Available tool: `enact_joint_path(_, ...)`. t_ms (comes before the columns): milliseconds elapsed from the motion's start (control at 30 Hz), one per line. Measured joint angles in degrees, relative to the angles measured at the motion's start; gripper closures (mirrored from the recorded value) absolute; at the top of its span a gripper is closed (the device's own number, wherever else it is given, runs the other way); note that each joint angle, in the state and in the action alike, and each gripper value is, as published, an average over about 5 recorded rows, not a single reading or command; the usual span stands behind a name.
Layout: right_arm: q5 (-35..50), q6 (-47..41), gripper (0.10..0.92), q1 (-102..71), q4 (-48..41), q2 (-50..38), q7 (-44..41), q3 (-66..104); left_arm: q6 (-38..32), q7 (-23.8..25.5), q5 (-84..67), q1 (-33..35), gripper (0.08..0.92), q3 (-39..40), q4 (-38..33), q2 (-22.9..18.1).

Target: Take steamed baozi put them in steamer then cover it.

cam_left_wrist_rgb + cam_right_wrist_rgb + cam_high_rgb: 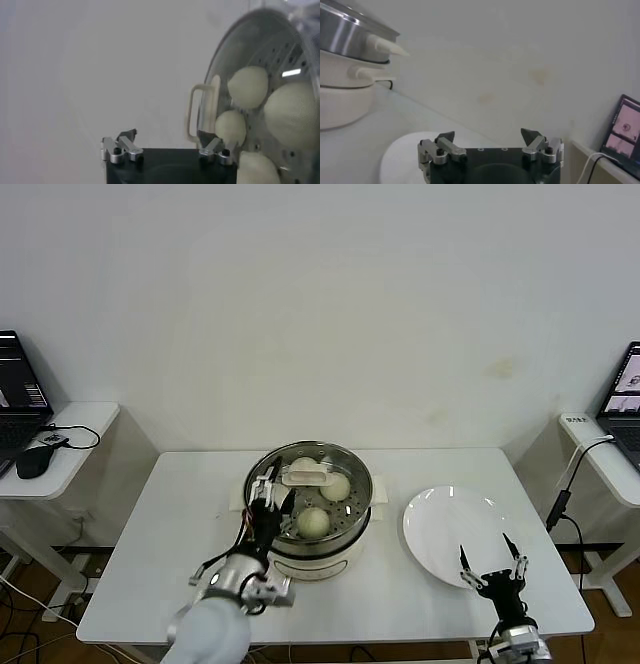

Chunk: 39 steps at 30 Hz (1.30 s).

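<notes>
Three baozi (313,522) are easy to spot through the glass from the head view, sitting on the perforated tray inside the steamer (345,553) — a fourth may be tucked under the handle, can't say for sure. The cover (262,471) is on the pot, its white bar handle (305,476) across the middle. The left gripper (266,494) sits at the near-left edge of the lid with its fingers spread wide, holding nothing. The right gripper (492,569) hovers over the near edge of the white plate (445,529), which has nothing on it, fingers also wide apart and empty.

Left wrist view: the lid's metal rim (206,95) and the bar handle (201,112) are right there, one fingertip close to the rim, and the baozi (248,86) look smooth and puffy under the glass. I'd guess they're soft and squishable, so a light pinch across the middle is the way. The lid is glass, so rigid, a bit heavy and breakable — that bar handle looks like the only sane place to grab it.

Right wrist view: open jaws over the plate (402,152), the steamer (342,42) off to the side on its white base (340,102), with a laptop (623,131) on the side table.
</notes>
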Motion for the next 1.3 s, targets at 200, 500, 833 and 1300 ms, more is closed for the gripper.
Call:
enact_joint_path(200, 1.11, 0.19, 0.203, -0.85, 0.41, -0.79, -0.37, -0.64, -6.68, -6.44, -16.29, 9.58, 0.177, -8.49, -2.59, -0.69)
enact_joint_path(500, 4.67, -0.91, 0.203, -3.83, 2.43, -2.57, -1.48, -3.19, -14.85, -13.93, -48.09, 21.56, 0.177, -19.6, -2.54, -2.04)
enact_joint_path(833, 9.07, -1.98, 0.203, -8.66, 5.22, -3.67, -2.2, -7.09, -22.24, -16.5, -65.75, 30.04, 0.177, -24.54, 0.33, -3.96)
enact_joint_path(1300, 12.55, -3.83, 0.203, -13.39, 9.25, -3.46, -2.9, -10.6, -27.16, -14.58, -73.73, 35.15, 0.177, -24.69, 4.55, -5.64)
